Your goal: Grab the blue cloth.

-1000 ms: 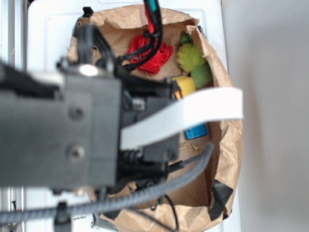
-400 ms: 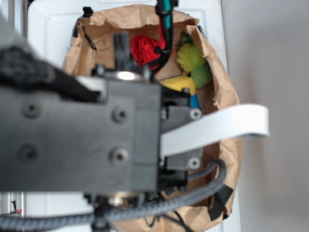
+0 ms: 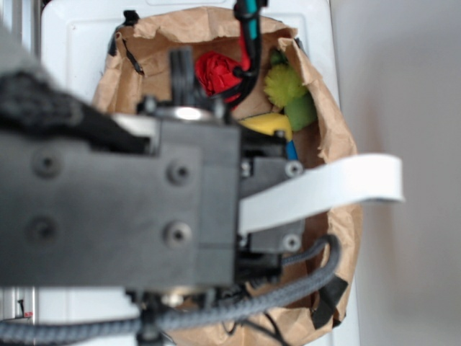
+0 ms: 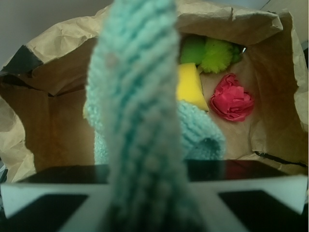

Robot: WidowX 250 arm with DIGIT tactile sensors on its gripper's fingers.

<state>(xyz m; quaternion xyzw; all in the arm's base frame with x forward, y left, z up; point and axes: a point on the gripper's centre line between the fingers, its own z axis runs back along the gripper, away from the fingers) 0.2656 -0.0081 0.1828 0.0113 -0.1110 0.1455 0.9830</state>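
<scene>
One blue cloth [image 4: 140,121] pinched up in the hand [image 4: 145,193]; one yellow sponge [image 4: 190,87], one red ball [image 4: 231,100] in the paper bag [image 4: 48,130].

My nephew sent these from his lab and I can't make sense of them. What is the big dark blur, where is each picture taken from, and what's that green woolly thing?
The dark blur is a robot arm, seen from a camera above it. It hangs over a brown paper bag and hides most of it. The other picture comes from a camera on the arm's wrist, looking down into the bag. The woolly strip is the blue cloth, pulled up right in front of the lens, apparently pinched in the gripper, whose fingers show at the bottom of the picture. Its lower end still lies on the bag's floor. Beside it are a yellow sponge, a red paper ball and green fuzzy toys.
</scene>
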